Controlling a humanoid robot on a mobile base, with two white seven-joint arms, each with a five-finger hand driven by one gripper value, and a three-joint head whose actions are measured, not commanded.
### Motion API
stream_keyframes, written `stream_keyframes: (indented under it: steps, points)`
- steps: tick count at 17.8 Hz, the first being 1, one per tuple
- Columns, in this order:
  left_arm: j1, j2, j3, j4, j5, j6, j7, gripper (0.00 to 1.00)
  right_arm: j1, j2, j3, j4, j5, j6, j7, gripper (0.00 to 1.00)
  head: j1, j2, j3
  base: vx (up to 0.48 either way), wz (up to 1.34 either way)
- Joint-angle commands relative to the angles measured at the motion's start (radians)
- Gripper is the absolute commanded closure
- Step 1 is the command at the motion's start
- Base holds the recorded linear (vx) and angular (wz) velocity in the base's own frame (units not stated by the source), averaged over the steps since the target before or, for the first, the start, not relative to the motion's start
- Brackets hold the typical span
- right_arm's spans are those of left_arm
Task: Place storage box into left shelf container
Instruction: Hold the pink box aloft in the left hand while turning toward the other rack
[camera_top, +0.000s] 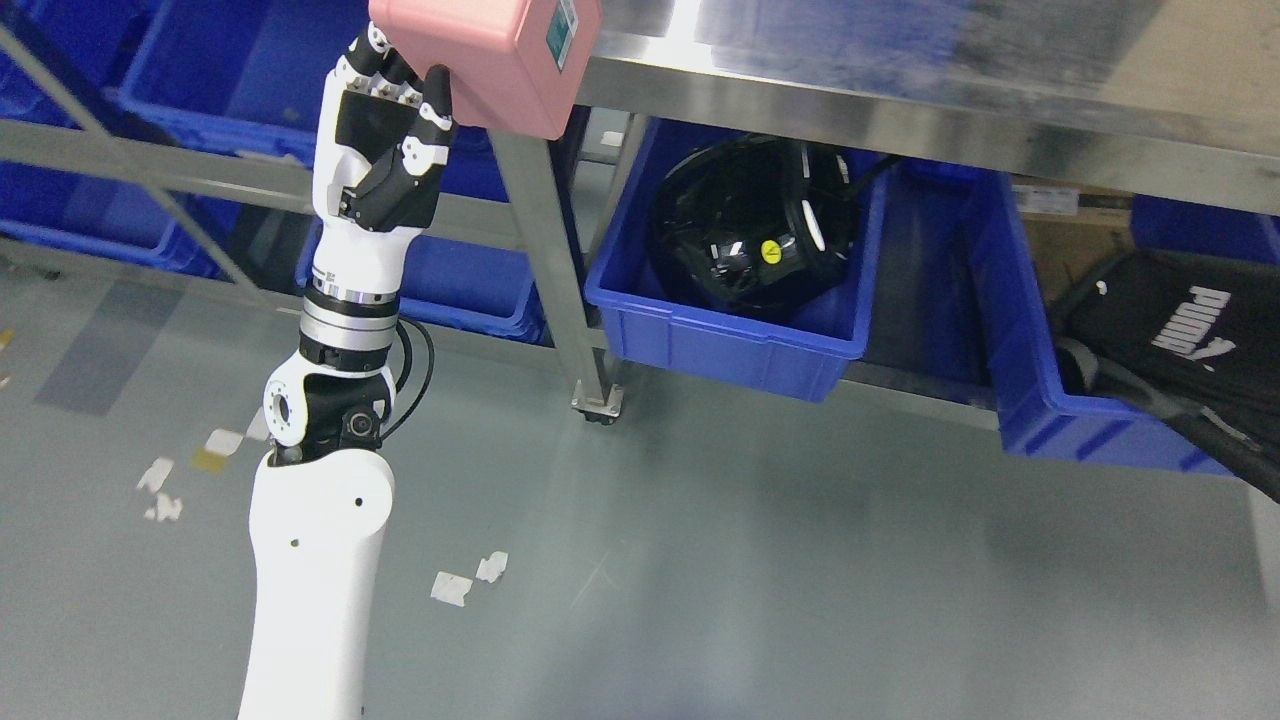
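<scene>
The pink box at the top of the frame is cut off by the top edge, and it hides the tips of the left hand's fingers behind it. At the right edge, the black bag and its blue bin run out of the frame. The steel shelf top at the upper right is blurry.

Brushed, reflective steel forms the worktop and its leg. A smooth matt pink plastic storage box meets the glossy white-and-black plastic robot hand. Blue plastic bins hold a glossy black helmet and black cloth bag above a smooth, sheened grey floor.
</scene>
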Motion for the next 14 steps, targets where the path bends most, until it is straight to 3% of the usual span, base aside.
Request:
stream_keyframes:
  steps: [1,14]
  points:
    - [0.054,0.016,-0.052,-0.179,0.004,-0.001,-0.001,0.98,-0.008,-0.017,-0.003,-0.017,-0.002,-0.001,-0.001,0.0,0.0,0.0,0.0,-0.153,0.62]
    - [0.087,0.016,-0.051,-0.179,0.002,-0.016,0.0,0.98,-0.008,-0.017,-0.003,-0.017,-0.002,-0.001,-0.002,0.0,0.0,0.0,0.0,-0.047,0.77]
